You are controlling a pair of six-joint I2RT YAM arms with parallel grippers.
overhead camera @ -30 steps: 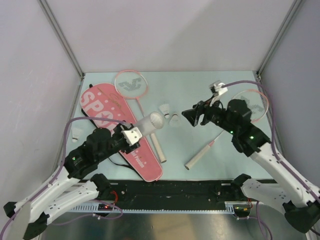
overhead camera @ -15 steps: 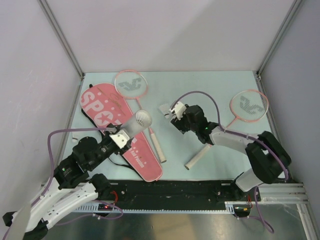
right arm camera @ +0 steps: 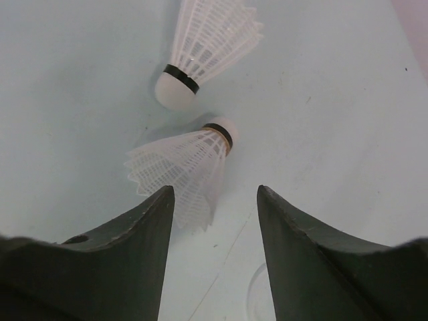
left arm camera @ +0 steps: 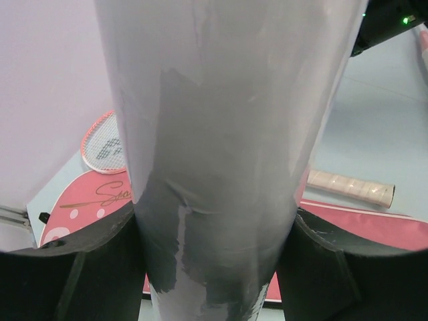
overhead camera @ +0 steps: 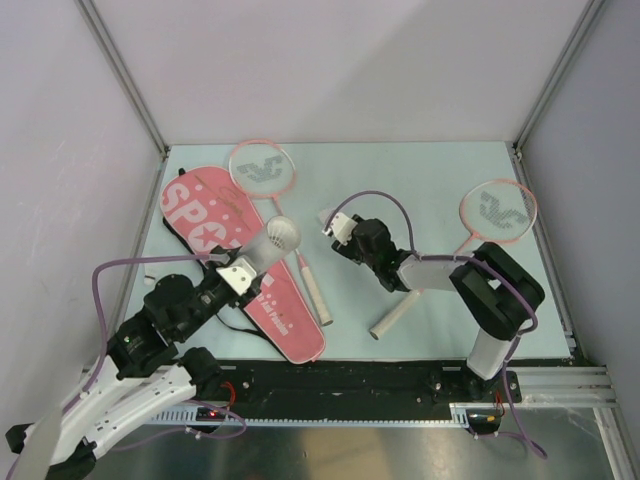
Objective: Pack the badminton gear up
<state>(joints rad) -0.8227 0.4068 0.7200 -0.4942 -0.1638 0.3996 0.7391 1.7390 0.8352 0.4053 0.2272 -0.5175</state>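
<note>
My left gripper is shut on the long white tube, which it holds tilted up over the pink "SPORT" bag. In the left wrist view the tube fills the gap between both black fingers. My right gripper hangs low at the table's middle, beside a shuttlecock. In its wrist view the right gripper stands open. One white plastic shuttlecock lies just ahead of its left finger and a second shuttlecock lies farther on. One racket lies behind the bag, the other racket at the right.
The first racket's pale handle lies along the bag's right edge and the other racket's handle lies near my right arm. A purple cable loops above the right wrist. Walls close in the table at the back and both sides.
My right arm has swung from the right side down to the shuttlecocks at the middle, its jaws narrowing a little. My left arm has barely moved, still holding the tube tilted up.
</note>
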